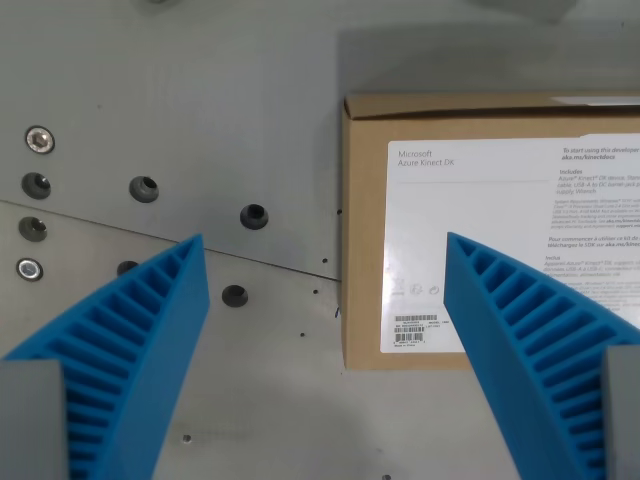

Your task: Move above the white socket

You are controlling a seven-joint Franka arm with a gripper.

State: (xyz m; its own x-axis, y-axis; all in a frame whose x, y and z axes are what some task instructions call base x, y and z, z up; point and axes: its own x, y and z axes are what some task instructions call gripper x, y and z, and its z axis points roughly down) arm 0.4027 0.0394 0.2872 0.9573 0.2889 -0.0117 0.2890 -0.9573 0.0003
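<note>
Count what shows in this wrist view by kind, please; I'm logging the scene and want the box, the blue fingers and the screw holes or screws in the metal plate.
Cardboard box with white label: 1
Blue ribbed fingers of the open pincer: 2
Dark screw holes in the metal plate: 6
Shiny screws: 2
Total: 11
No white socket shows in this view.

The pincer (pixel 325 255) is spread wide with nothing between its two blue ribbed fingers. One finger (pixel 130 350) rises from 7 o'clock, the other from 5 o'clock, tips pointing toward 12 o'clock. A grey mounting block sits at each finger's base.
</note>
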